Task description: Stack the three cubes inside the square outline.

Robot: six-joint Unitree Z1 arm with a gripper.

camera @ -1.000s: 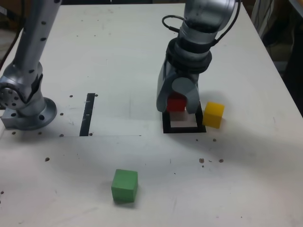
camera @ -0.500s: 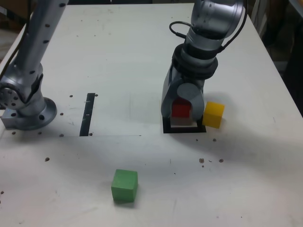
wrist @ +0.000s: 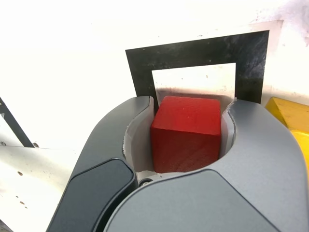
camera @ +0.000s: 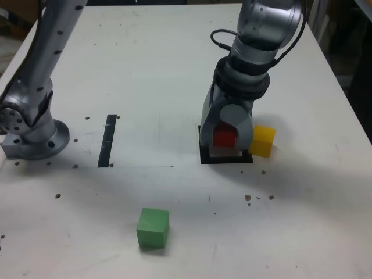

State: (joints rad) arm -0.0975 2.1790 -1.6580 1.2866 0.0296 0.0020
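Exterior view, right of centre: the pincer (camera: 225,138) points down over the square outline (camera: 204,158), its two grey jaws closed on the sides of the red cube (camera: 224,137). The cube sits low between the jaws, over the white middle of the outline; whether it already touches the counter (camera: 174,70) cannot be told from this angle. Only the outline's black lower edge and left edge show past the jaws.

Just to the right of the outline in that frame stands the yellow cube (camera: 262,140), near the right-hand jaw, resting on the counter outside the black border. The green cube (camera: 153,228) lies well apart, in the lower middle of the frame, alone on the white surface. A narrow black strip (camera: 107,140) runs upright at the left of centre, and the arm's round metal base (camera: 35,136) sits at the far left edge. Small dark specks dot the counter.

From the wrist camera, the red cube (wrist: 187,133) fills the gap between the two curved jaws of the pincer (wrist: 187,140), gripped on opposite faces. Beyond it the square outline (wrist: 193,54) shows its thick black border and white centre. A corner of the yellow cube (wrist: 289,116) shows at the frame's right edge, just outside the border.
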